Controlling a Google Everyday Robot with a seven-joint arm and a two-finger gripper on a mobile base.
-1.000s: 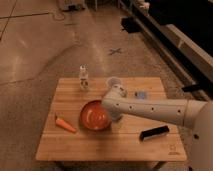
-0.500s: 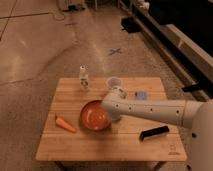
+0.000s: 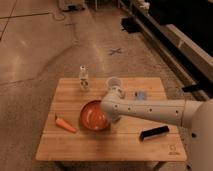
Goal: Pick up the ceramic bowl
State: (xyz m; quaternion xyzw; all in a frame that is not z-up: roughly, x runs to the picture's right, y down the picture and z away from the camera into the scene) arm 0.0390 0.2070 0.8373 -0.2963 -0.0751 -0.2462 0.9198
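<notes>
Orange-red glossy ceramic bowl [image 3: 93, 116]: wide, shallow and round, plate-like. It sits upright on the table slightly left of centre, and its right rim is covered by the end of the arm.

Light wooden slatted table [image 3: 125, 146]: rectangular top that carries all the items listed below.

White robot arm [image 3: 150, 109]: reaches in from the right edge of the view, across the table top towards the bowl.

Gripper [image 3: 111, 116]: at the bowl's right rim, tucked under the rounded wrist of the arm. Whether it is spread, closed or clamped on the rim cannot be told.

Small translucent white cup [image 3: 114, 83]: upright, behind the bowl near the far edge, just beyond the wrist.

Small clear bottle [image 3: 84, 78]: upright at the far edge, left of the cup.

Orange carrot [image 3: 65, 124]: lying flat and slanted, to the left of the bowl and apart from it.

Small blue object [image 3: 140, 95]: lies flat, right of the cup and behind the arm; what it is cannot be told.

Black oblong object [image 3: 154, 132]: lies flat near the front right, in front of the arm.

Grey speckled floor [image 3: 40, 45]: surrounds the table.
</notes>
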